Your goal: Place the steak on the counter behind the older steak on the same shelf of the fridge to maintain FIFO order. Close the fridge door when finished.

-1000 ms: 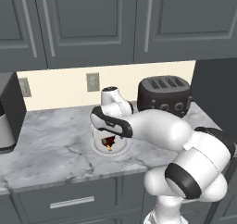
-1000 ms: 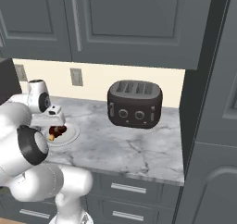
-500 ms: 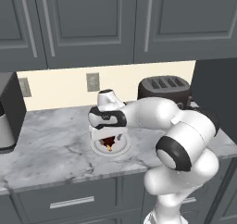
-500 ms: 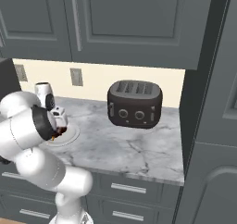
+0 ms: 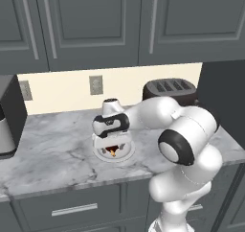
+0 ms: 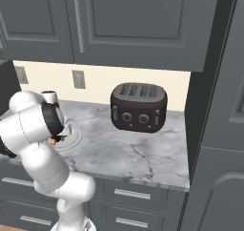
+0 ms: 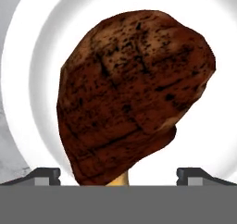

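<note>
The steak lies on a white plate, and that plate sits on the marble table to the left of the dark toaster, some way in from the front edge. The arm reaches out over the plate with its wrist bent straight down, so the gripper hangs right above the meat; I take that posture as a top-down approach, since a rounded lump on a flat dish is easiest to catch from above. From the camera on the hand, the brown lump fills the space between the two dark fingertips, which stand spread wide, one at each side of the steak's narrow end with bare plate showing next to them. So the gripper is released, not clenched on anything, and I cannot see either tip touching the meat. The spread looks chosen to straddle the lump before closing. The tan bit at the steak's near end peeks out just between the tips. In the base cameras a sliver of dark meat with an orange fleck shows under the hand, directly over the plate. My guess is that the pickup is just about to happen and the whole trip to the fridge remains. The lump's bumpy, sloping sides could let it roll or squirt out if the tips close off-centre.
</note>
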Available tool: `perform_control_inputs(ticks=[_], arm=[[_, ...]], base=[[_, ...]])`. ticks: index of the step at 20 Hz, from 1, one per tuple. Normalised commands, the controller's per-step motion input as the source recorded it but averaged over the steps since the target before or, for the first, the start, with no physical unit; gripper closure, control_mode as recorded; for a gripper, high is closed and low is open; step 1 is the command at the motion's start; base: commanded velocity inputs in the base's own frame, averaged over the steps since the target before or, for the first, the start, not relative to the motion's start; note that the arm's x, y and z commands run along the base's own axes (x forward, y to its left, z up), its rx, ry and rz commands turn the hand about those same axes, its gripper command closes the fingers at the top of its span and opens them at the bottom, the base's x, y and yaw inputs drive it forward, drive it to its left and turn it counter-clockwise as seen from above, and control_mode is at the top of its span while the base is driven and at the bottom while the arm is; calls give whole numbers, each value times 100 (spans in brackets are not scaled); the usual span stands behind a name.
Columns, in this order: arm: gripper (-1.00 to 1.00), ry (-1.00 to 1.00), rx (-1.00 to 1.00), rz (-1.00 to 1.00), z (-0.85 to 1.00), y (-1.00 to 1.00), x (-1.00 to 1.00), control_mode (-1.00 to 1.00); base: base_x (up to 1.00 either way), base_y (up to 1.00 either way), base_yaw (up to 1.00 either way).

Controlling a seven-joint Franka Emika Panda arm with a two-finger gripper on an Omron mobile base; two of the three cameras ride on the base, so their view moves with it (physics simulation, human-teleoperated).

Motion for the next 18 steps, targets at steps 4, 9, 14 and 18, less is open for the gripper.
perform_control_inputs(ticks=[4,9,14,18], arm=[[-100,0,3,-5,-18,4,16,-100],[-100,0,2,-5,-19,3,13,-100],[-100,0,0,-5,-29,3,-2,-100],[100,-9,1,-9,-47,0,-48,-100]], base=[[0,0,0],[0,0,0],[0,0,0],[0,0,0]])
